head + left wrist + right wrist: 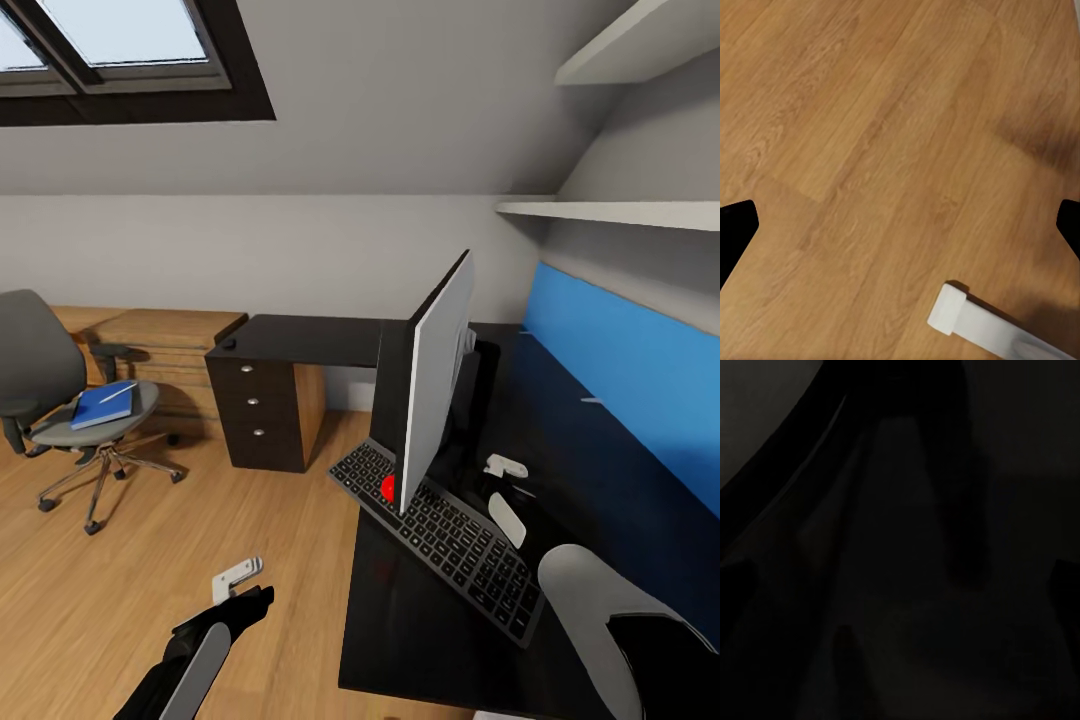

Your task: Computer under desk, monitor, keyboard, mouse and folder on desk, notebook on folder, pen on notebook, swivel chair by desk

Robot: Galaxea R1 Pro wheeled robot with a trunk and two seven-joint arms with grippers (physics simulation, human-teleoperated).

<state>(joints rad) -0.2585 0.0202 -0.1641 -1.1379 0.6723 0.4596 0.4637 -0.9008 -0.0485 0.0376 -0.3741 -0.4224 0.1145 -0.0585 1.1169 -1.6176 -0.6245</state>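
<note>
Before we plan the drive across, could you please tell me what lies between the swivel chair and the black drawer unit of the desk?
In the head view, bare wooden floor separates the grey swivel chair from the desk's black drawer unit.

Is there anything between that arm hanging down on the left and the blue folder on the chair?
Nothing visible blocks it. The left gripper hangs over bare wooden floor, and only open floor lies between it and the swivel chair, where the folder rests on the seat with the pen on top. The chair's armrest sits behind the folder.
</note>
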